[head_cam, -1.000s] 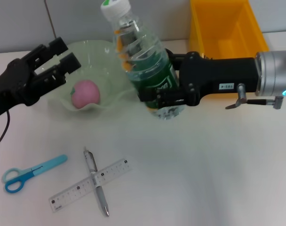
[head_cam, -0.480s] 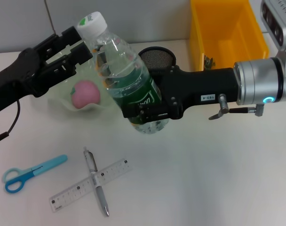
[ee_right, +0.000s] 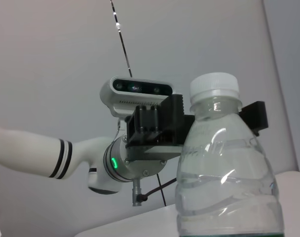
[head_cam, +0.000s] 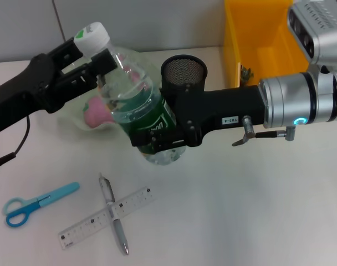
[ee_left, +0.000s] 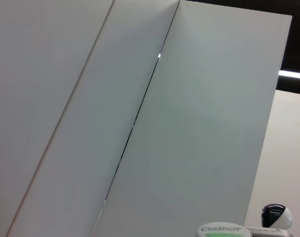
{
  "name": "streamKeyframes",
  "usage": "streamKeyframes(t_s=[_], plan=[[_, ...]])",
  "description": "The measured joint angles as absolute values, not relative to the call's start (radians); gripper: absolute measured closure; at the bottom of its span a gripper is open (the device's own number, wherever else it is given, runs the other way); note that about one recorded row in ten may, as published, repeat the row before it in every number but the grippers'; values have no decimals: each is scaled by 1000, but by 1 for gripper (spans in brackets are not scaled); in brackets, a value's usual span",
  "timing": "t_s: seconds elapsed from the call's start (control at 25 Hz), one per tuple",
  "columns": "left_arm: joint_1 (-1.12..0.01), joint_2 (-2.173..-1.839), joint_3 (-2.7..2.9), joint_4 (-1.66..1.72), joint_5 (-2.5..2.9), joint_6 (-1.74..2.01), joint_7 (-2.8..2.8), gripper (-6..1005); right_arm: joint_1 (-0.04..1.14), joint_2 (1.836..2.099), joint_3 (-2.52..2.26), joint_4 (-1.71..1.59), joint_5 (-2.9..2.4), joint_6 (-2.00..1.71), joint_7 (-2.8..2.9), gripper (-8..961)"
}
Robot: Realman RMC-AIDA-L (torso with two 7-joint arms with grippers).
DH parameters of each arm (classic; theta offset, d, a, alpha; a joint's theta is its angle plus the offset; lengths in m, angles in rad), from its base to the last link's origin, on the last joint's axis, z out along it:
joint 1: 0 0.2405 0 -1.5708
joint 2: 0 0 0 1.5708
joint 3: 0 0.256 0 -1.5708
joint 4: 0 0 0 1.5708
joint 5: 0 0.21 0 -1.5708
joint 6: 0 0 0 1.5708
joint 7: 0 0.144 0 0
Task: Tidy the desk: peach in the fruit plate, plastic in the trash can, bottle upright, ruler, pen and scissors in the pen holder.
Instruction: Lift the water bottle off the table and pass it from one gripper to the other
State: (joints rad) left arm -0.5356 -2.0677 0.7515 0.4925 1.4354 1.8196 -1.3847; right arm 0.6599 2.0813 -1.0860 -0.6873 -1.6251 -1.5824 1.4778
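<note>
Bottle [head_cam: 136, 108] clamped at its green-labelled lower body by the right gripper [head_cam: 157, 141], jaws closed on either side; held clear of the desk [head_cam: 240, 210], tilted, white cap [head_cam: 92, 37] leaning toward the robot's left. Clear thin plastic, apparently with little or nothing inside, so probably light, slick and easily dented; best gripped low on the label band, firmly but without crushing. Base needs swinging under the cap before setting down, or toppling seems likely.

Left gripper [head_cam: 82, 64] right at the cap and neck, fingers spread either side of it; contact cannot be told from the head view. Seen from the right wrist, black fingers showing behind the cap.

Just behind the bottle: pale green fruit plate [head_cam: 74, 119] with the pink peach [head_cam: 99, 111] already in it. Black mesh pen holder [head_cam: 183, 72] close behind the right arm, yellow trash can [head_cam: 257, 44] beyond. Near front edge, well apart: blue scissors [head_cam: 35, 203], pen [head_cam: 113, 213] lying across the ruler [head_cam: 106, 217], all still to be put away.
</note>
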Motion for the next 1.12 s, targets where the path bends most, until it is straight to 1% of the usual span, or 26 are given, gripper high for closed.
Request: streamKeyframes(t_s=[1.12], plan=[[-531, -2068, 759, 492, 1431, 1835, -1375, 356, 667, 2085, -1095, -673, -1619, -1580, 1468, 181]])
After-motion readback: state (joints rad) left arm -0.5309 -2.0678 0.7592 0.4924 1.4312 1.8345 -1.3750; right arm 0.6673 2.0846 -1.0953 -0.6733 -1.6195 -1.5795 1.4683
